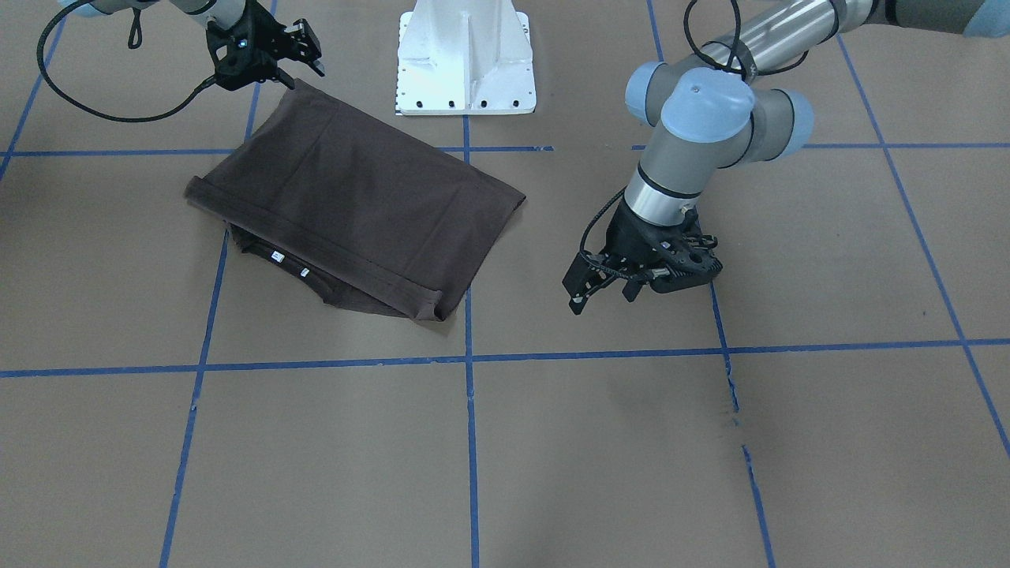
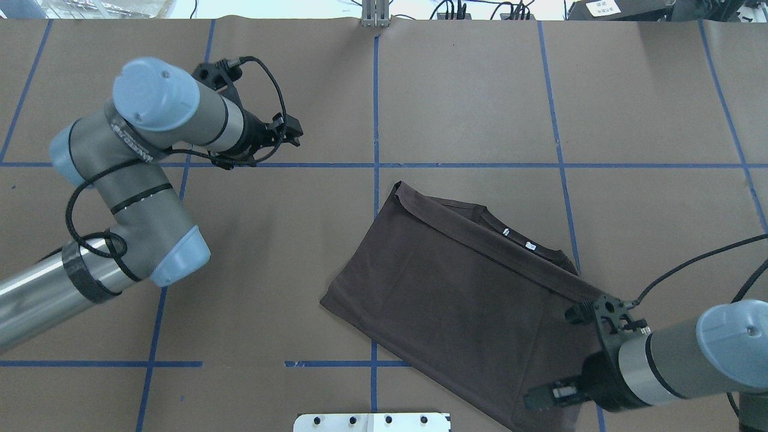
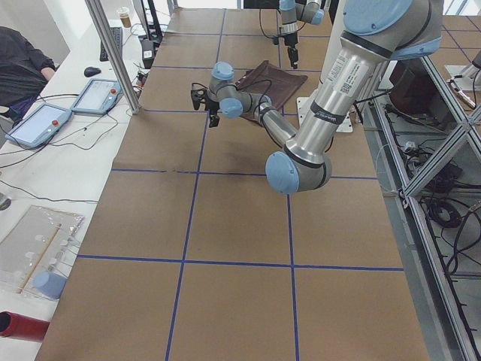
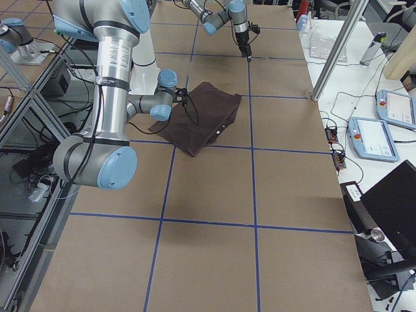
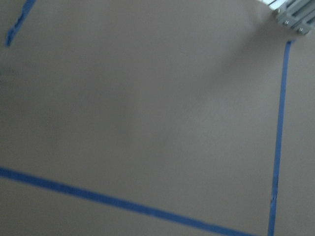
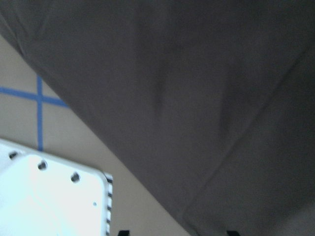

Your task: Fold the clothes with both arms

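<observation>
Lying folded and skewed on the brown paper-covered table (image 1: 710, 457): the T-shirt (image 1: 355, 197), on the robot's right side, near the white pedestal (image 1: 465, 55). Left arm (image 1: 694, 134) is well apart from the shirt. Left gripper (image 1: 604, 296) is low over bare table, jaws apart, empty. Right gripper (image 1: 304, 67) is above the shirt's pedestal-side corner, jaws about half open, gripping nothing. Collar labels (image 1: 278, 255) peek out under the top layer.
</observation>
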### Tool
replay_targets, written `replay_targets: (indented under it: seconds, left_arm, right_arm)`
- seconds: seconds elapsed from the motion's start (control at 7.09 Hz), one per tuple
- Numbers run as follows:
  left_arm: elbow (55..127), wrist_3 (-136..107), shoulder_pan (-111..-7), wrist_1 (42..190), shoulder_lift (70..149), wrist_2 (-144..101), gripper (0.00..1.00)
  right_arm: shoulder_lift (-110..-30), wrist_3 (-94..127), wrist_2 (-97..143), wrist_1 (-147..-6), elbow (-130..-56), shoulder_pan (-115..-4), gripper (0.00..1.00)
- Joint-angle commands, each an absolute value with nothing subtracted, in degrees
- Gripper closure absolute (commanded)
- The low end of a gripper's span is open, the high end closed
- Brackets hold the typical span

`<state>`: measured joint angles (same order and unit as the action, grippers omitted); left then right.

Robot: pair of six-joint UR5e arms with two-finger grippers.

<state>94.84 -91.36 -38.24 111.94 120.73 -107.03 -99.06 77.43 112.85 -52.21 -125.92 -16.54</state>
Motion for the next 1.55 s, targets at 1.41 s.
replay_targets:
  seconds: [1.41]
  left_arm:
    - [99.1, -114.8, -18.3, 96.0, 123.1, -99.4, 0.22]
  right_arm:
    - [-92.3, 77.4, 110.5, -52.0, -122.7, -28.3, 0.00]
